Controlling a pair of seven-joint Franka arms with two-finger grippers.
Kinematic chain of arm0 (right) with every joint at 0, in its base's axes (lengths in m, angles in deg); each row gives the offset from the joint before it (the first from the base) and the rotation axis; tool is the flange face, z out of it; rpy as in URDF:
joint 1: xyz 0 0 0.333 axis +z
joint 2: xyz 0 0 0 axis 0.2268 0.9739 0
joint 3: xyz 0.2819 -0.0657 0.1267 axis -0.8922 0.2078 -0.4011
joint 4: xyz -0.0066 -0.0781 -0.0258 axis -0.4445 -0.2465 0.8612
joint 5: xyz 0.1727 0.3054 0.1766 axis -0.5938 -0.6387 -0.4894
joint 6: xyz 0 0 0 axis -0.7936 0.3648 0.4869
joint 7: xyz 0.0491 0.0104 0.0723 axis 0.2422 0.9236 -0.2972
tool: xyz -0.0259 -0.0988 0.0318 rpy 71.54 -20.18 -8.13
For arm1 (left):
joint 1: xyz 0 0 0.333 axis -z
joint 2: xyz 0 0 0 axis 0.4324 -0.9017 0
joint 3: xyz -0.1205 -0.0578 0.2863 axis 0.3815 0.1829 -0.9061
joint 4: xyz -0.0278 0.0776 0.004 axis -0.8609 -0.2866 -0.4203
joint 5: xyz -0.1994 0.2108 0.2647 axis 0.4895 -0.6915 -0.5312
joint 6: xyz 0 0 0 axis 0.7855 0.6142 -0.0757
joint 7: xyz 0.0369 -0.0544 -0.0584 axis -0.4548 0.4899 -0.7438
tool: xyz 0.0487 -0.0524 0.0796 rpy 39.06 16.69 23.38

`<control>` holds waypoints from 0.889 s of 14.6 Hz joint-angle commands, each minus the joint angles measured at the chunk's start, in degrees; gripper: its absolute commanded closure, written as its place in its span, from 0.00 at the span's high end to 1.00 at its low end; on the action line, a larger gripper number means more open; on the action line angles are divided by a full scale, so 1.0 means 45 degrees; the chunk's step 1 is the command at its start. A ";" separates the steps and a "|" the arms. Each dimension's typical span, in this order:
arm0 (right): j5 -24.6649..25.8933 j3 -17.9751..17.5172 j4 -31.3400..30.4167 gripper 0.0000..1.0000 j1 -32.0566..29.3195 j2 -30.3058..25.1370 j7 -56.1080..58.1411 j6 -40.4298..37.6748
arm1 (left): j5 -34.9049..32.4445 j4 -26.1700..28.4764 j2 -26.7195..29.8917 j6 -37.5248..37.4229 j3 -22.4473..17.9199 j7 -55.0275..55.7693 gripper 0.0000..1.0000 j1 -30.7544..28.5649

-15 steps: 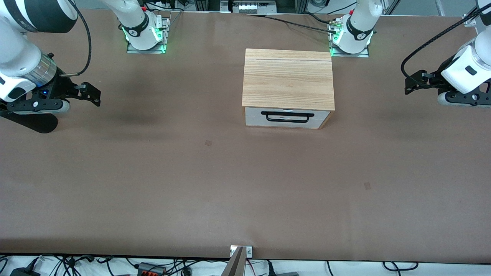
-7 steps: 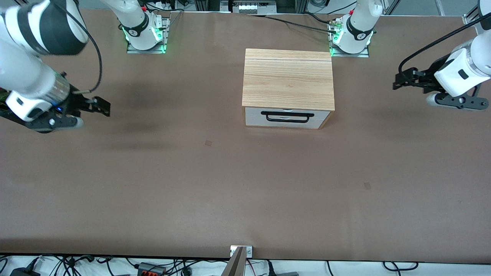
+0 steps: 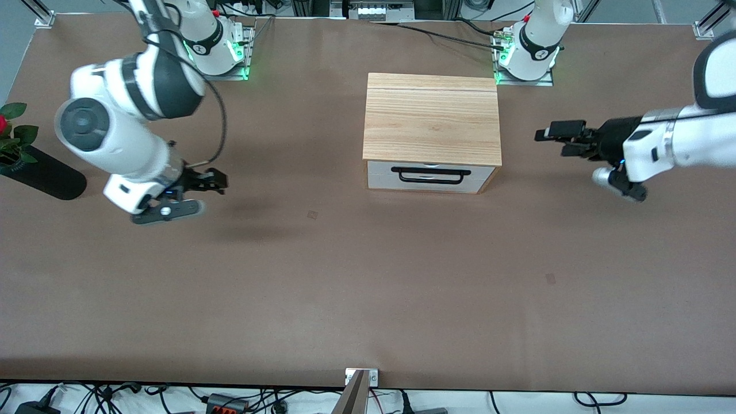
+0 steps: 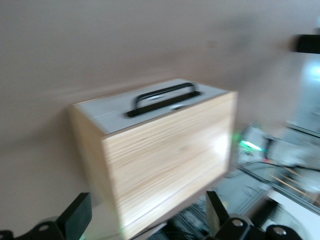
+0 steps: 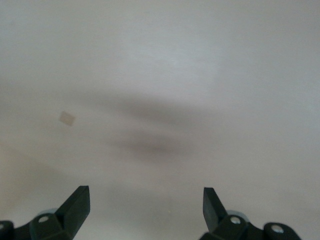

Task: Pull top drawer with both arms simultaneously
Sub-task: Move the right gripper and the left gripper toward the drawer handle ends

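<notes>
The top drawer [image 3: 430, 175] is shut, its white front panel flush under the light wood cabinet top [image 3: 431, 115]. Its black bar handle [image 3: 430, 174] faces the front camera. My right gripper [image 3: 214, 181] is open and empty, high over the bare table toward the right arm's end, well apart from the cabinet. My left gripper [image 3: 560, 141] is open and empty, pointing at the cabinet's side from the left arm's end. The left wrist view shows the drawer front [image 4: 115, 107], its handle [image 4: 162, 98] and my open left gripper [image 4: 145, 215]. The right wrist view shows my open right gripper [image 5: 145, 200] over bare table.
A potted plant with a red flower [image 3: 11, 138] stands at the table edge at the right arm's end. The arm bases [image 3: 215, 49] [image 3: 526, 52] stand farther from the front camera than the cabinet. Small tape marks [image 3: 312, 214] [image 3: 551, 279] lie on the brown table.
Both arms have swung in from the table's ends toward the cabinet. The right gripper has come lower and nearer the middle. The left gripper has closed in on the cabinet's side.
</notes>
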 commanded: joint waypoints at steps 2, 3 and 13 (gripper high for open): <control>-0.0115 0.0052 0.0313 1.00 0.0914 0.0491 -0.0335 0.0415 | 0.3114 0.1966 -0.0510 0.0534 0.0025 -0.3397 1.00 -0.0709; -0.0095 0.0052 0.0294 1.00 0.1282 0.0551 -0.0956 0.1096 | 0.3680 0.2339 -0.0782 0.0575 0.0025 -0.4297 1.00 -0.0845; -0.8873 -0.0511 0.0293 1.00 0.2791 0.2796 -0.2707 0.7683 | 0.8039 0.4002 -0.3908 0.0478 0.0161 -0.9072 1.00 -0.0964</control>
